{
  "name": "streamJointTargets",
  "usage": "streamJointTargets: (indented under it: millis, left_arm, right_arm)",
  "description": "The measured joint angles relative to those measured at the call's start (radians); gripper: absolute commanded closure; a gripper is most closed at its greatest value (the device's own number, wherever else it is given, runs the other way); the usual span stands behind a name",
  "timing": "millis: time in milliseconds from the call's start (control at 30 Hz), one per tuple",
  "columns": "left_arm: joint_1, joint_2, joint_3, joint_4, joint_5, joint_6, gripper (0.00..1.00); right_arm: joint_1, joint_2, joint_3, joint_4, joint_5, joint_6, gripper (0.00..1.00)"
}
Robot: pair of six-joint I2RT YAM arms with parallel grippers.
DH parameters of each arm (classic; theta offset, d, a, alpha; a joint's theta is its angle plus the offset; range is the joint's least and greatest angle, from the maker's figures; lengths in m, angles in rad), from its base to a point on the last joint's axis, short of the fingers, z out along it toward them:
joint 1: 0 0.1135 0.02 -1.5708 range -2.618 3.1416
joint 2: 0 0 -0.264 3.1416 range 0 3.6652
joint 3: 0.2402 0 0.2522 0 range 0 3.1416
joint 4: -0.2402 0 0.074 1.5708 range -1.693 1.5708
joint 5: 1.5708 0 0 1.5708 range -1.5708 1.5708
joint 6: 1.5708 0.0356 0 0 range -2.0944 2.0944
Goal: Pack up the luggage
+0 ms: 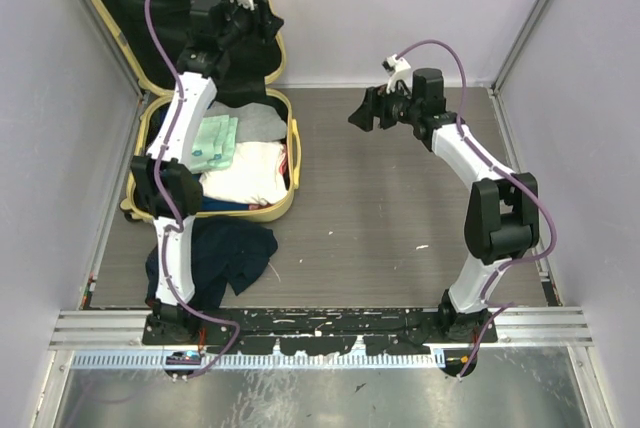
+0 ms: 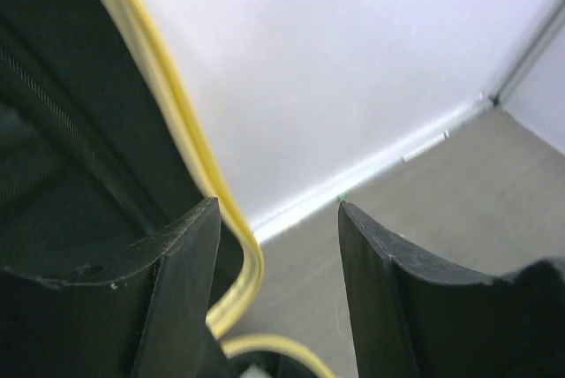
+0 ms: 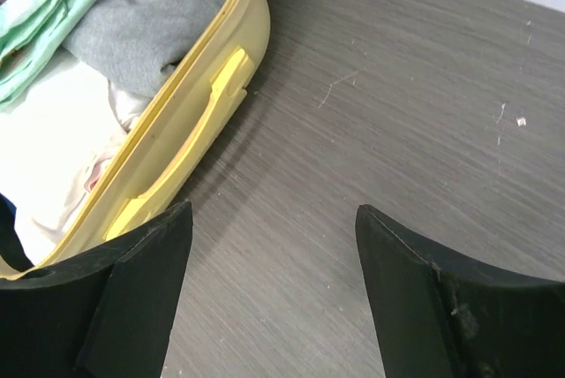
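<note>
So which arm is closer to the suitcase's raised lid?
Left. The left gripper is at the lid's yellow rim; the right gripper hangs over the table, apart from it.

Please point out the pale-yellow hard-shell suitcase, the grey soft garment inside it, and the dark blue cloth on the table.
Pale-yellow hard-shell suitcase [image 3: 225,78]: right wrist view, on its side handle.
Grey soft garment [image 3: 146,16]: right wrist view, on its middle.
Dark blue cloth [image 1: 235,253]: top external view, on its middle.
</note>
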Motion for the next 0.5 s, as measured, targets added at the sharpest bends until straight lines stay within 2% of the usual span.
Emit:
streamJointTargets:
  millis: [200, 367, 400, 500]
  left_arm:
    - [-0.032, 0.191, 0.217, 0.098, -0.119, -0.001, 0.48]
    - [-0.043, 0.271, 0.234, 0.14, -0.243, 0.04, 0.47]
    - [-0.044, 0.282, 0.234, 0.146, -0.257, 0.052, 0.49]
    - [-0.053, 0.303, 0.236, 0.163, -0.282, 0.098, 0.67]
  right_arm:
    - [0.0, -0.04, -0.036, -0.027, 0.013, -0.009, 0.2]
    - [-0.002, -0.066, -0.046, -0.029, 0.016, -0.009, 0.21]
    - [-0.002, -0.072, -0.052, -0.029, 0.016, -0.008, 0.2]
    - [-0.002, -0.084, -0.066, -0.027, 0.017, 0.0, 0.21]
